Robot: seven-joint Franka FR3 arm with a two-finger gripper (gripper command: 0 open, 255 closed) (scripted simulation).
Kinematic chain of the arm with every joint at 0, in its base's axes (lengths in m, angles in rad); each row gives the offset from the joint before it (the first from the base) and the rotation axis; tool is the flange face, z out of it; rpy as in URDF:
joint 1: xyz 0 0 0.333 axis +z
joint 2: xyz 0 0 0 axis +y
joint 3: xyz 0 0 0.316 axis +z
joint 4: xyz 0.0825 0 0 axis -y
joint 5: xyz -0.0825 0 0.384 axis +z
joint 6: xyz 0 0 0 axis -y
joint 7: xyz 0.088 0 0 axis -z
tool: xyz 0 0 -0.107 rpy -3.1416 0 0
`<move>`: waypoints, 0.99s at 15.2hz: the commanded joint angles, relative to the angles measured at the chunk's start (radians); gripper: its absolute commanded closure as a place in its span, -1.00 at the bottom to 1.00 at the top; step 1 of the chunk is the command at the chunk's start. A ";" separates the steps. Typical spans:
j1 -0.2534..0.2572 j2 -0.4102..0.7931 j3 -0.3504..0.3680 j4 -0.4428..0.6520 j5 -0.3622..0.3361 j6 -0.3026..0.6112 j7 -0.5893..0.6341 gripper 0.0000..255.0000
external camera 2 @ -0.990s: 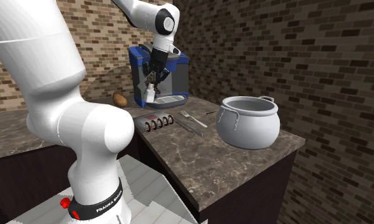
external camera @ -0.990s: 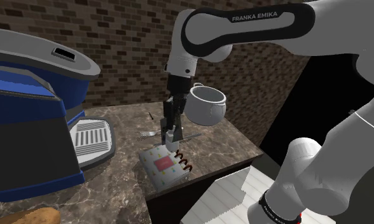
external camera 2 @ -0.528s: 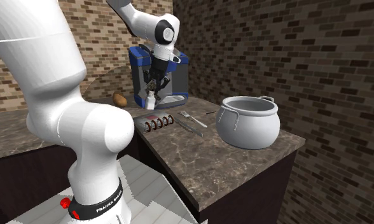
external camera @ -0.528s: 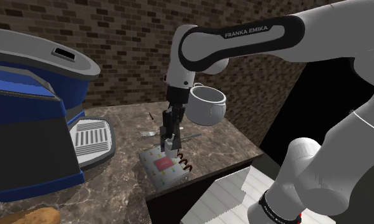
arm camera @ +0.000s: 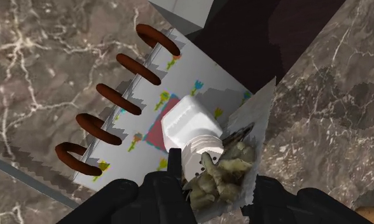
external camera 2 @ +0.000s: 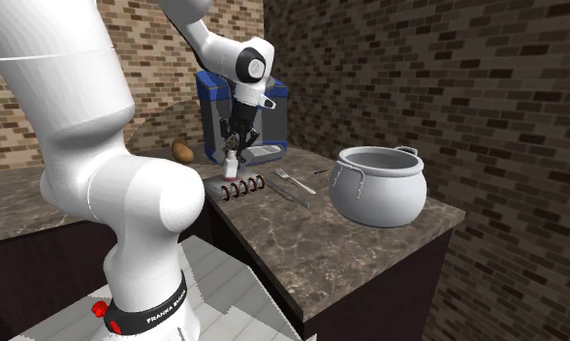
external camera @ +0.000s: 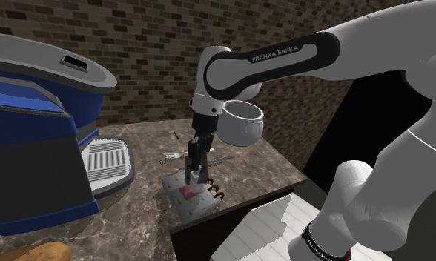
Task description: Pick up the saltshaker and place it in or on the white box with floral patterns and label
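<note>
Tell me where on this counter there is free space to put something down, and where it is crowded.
Free: the counter below the pot in the second exterior view, and the strip between the coffee machine and the floral box. Crowded: around that box, where the fork lies and the gripper holds the saltshaker over it.

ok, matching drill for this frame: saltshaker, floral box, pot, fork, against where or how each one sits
Things:
1 saltshaker
2 floral box
3 pot
4 fork

States:
a lies flat at the edge of the counter, brown rings along one side
b stands upright on the counter
c clasped in the gripper, over the box
d lies on the counter between box and pot

Pairs: 1-c, 2-a, 3-b, 4-d
</note>
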 commanded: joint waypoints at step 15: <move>-0.009 -0.012 -0.010 0.047 -0.013 -0.060 0.004 -1.00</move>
